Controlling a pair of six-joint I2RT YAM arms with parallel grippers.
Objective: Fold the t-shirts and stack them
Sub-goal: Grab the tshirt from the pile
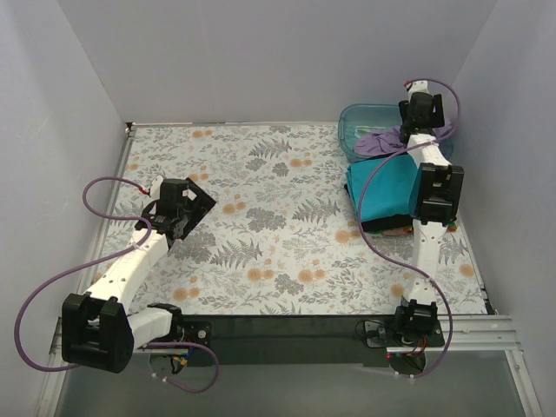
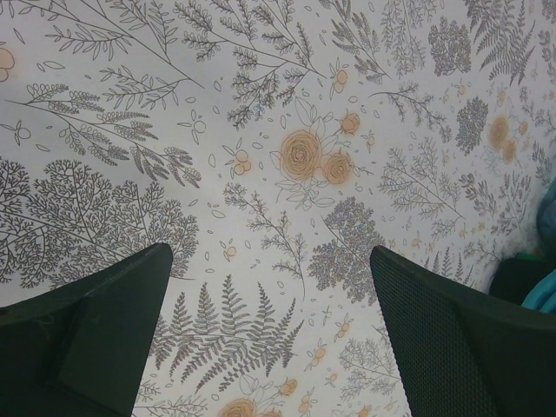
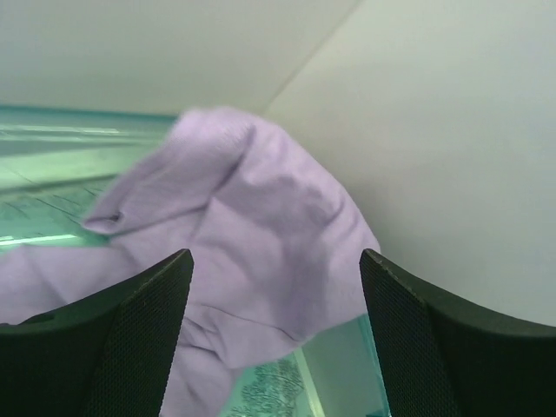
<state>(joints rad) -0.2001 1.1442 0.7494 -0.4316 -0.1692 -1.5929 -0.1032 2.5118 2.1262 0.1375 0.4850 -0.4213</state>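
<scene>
left fingers (image 2: 87, 339) stood wide over the floral counter (image 2: 287, 156), right fingers (image 3: 104, 339) stood wide before the lavender t-shirt (image 3: 252, 217) in the teal tub (image 3: 52, 143)

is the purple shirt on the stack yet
No, the purple shirt lies crumpled in the tub; a teal shirt tops the stack.

Free passage over the floral table's (image 1: 287, 243) middle; tub (image 1: 352, 117), folded stack (image 1: 382, 195) and right wall (image 1: 512, 130) crowd the far-right corner.

lavender shirt (image 3: 252, 243): blurred, cut off left | folded t-shirts (image 1: 382, 193): partly behind right arm (image 1: 434, 195)
</scene>
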